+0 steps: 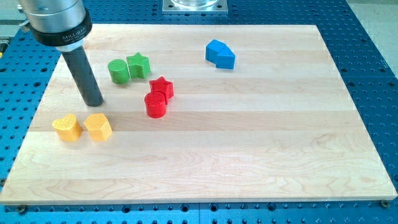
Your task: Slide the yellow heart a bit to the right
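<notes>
The yellow heart [66, 127] lies near the view's left edge of the wooden board [249, 155]. A yellow hexagon-like block [98, 127] sits just to its right, a small gap between them. My tip [94, 102] rests on the board just above the yellow hexagon block and up and to the right of the heart, touching neither.
A green cylinder [118, 71] and a green star [138, 65] touch each other at the upper left. A red star [161, 88] and a red cylinder [155, 104] sit together near the middle. A blue block [220, 54] lies toward the view's top.
</notes>
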{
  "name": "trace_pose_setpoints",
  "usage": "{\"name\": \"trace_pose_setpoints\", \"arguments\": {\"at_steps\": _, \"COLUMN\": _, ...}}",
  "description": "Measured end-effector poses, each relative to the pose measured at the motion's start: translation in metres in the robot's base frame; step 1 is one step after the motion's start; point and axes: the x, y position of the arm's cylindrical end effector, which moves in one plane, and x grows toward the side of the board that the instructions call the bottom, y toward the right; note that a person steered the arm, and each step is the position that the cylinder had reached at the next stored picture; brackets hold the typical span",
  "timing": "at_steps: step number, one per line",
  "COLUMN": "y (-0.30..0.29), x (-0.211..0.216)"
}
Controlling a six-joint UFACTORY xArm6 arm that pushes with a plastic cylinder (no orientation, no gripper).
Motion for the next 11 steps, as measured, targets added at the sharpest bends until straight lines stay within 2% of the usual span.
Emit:
{"name": "trace_pose_setpoints", "arguments": {"at_steps": 1, "y": 0.006, "x": 0.0}}
{"name": "trace_pose_setpoints", "arguments": {"at_steps": 2, "y": 0.022, "x": 0.02}}
{"name": "trace_pose_setpoints", "arguments": {"at_steps": 4, "y": 0.085, "x": 0.095}}
{"name": "trace_pose_setpoints", "arguments": {"at_steps": 5, "y": 0.05, "x": 0.145}}
{"name": "trace_pose_setpoints", "arguments": {"at_steps": 6, "y": -0.034, "x": 0.155}}
{"name": "trace_pose_setpoints", "arguments": {"at_steps": 8, "y": -0.086, "x": 0.113}}
{"name": "trace_pose_setpoints", "arguments": {"at_steps": 9, "y": -0.066, "x": 0.093}}
{"name": "trace_pose_setpoints", "arguments": {"at_steps": 11, "y": 0.004, "x": 0.08}}
